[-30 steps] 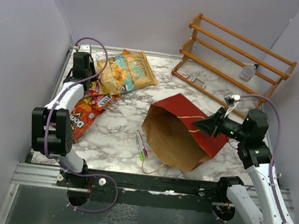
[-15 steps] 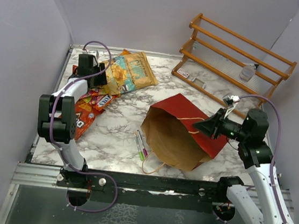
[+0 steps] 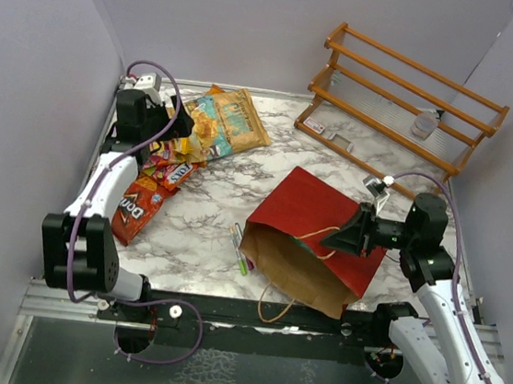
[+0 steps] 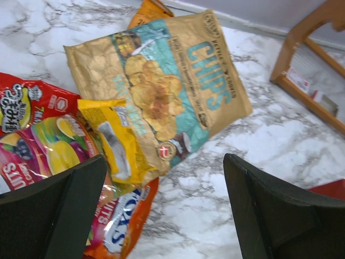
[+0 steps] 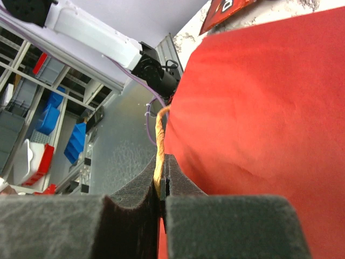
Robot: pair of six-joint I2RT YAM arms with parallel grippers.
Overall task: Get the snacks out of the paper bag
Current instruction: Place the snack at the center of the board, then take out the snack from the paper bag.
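The snacks lie heaped at the table's far left: a large tan-and-teal chip bag (image 3: 226, 119) (image 4: 178, 91), a red Doritos bag (image 3: 136, 211), and small red (image 4: 27, 102), yellow (image 4: 116, 143) and orange (image 4: 121, 226) packets. My left gripper (image 3: 171, 116) (image 4: 165, 162) hovers over this heap, open and holding nothing. The paper bag (image 3: 319, 213) (image 5: 259, 108) lies on its side at centre right, its brown mouth (image 3: 294, 270) facing the near edge. My right gripper (image 3: 346, 239) (image 5: 161, 172) is shut on the bag's string handle (image 5: 159, 135), holding the upper side up.
A wooden slatted rack (image 3: 407, 93) stands at the back right with a small clear item (image 3: 423, 125) on it. Two marker pens (image 3: 241, 246) lie just left of the bag's mouth. Pale grey walls close in both sides and the back.
My left gripper has opened over the snack heap and lifted slightly, swinging right. My right gripper has pulled the handle toward the near edge, shifting the bag.
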